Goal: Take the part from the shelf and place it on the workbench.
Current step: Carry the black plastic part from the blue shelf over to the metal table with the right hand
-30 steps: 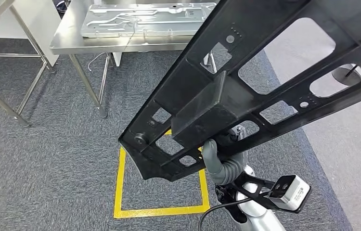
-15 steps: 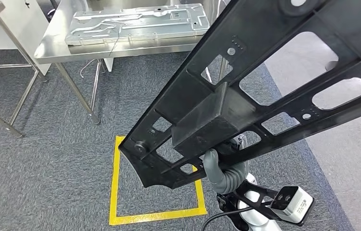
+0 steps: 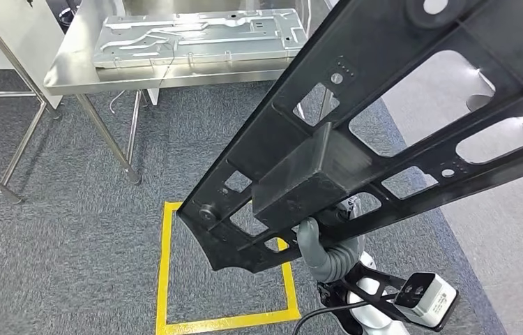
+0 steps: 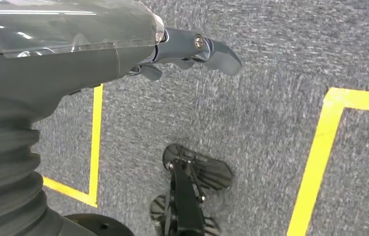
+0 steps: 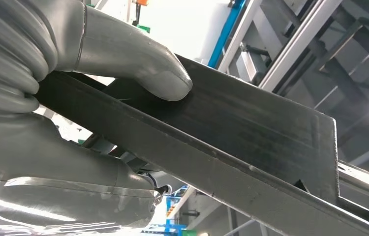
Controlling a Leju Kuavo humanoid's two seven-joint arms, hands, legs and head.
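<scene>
While the right hand (image 3: 323,241) grips it from underneath, thumb (image 5: 138,64) pressed flat on one face, the long black frame part (image 3: 356,139) with all its cutouts hangs tilted in the air over the grey carpet, nowhere touching the workbench (image 3: 70,70) yet. That steel bench sits further ahead with a stamped metal panel (image 3: 199,35) along its near edge. Left hand (image 4: 192,51) dangles above the yellow floor tape (image 3: 163,265), fingers loosely apart, holding nothing
</scene>
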